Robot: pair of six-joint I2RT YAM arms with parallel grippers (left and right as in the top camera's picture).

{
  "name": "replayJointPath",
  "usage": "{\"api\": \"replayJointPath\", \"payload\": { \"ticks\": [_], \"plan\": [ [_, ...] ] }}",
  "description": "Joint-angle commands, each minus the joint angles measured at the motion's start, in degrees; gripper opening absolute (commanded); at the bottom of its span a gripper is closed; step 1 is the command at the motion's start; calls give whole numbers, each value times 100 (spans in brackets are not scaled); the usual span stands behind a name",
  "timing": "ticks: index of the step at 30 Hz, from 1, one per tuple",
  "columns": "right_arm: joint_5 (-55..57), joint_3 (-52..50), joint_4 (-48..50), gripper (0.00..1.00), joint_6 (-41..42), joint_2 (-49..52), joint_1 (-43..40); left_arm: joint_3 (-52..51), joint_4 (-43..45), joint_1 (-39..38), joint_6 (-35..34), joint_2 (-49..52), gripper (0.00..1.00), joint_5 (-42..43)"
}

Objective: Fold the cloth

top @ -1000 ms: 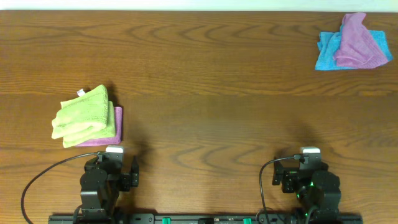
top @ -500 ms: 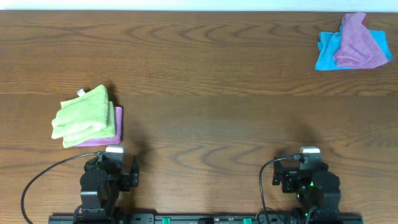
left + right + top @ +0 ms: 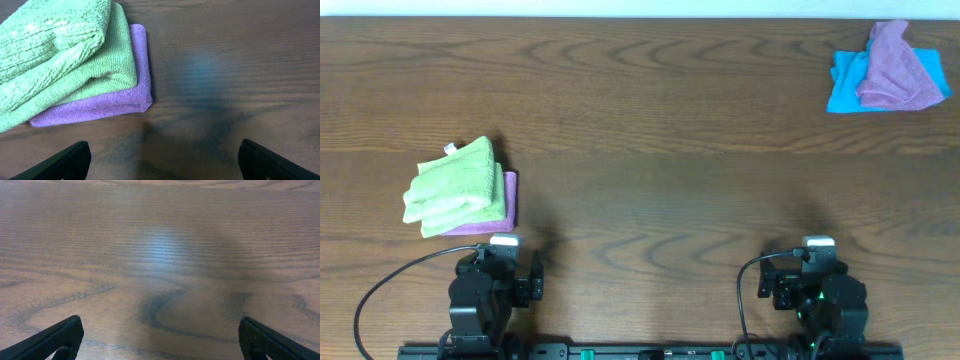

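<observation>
Two far cloths, overhead: the cloth [image 3: 895,65] is lying rumpled on a blue cloth [image 3: 842,85] near the wooden table's [image 3: 650,120] far right corner
Left stack, overhead: a lime-green cloth [image 3: 455,185] is sitting folded atop a folded purple cloth [image 3: 508,200]
Left wrist: the left gripper [image 3: 165,160] is gaping wide, holding nothing; looped green terry is overlapping the purple
Right wrist: the right gripper [image 3: 160,340] is spreading wide over wood grain, gripping nothing

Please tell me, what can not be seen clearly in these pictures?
Folded purple cloth: mostly under the green cloth, overhead and left wrist.
Blue cloth: partly under the crumpled purple cloth, overhead.
White tag: too small overhead to tell whose it is.
Left gripper, right gripper: fingers cut off by the bottom edge, wrist views.
</observation>
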Motion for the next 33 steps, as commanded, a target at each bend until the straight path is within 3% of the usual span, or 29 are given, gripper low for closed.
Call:
{"api": "replayJointPath", "payload": {
  "ticks": [1, 15, 19, 33],
  "plan": [
    [-63, -79, -4, 99, -85, -57, -42, -76, -103, -17, 61, -37, 95, -57],
    [-13, -13, 323, 99, 101, 201, -63, -76, -103, -17, 61, -37, 95, -57],
    [221, 479, 470, 99, 544, 1130, -258, -76, -103, -17, 61, -37, 95, -57],
    [544, 4197, 463, 99, 695, 5386, -817, -76, -103, -17, 61, -37, 95, -57]
  ]
}}
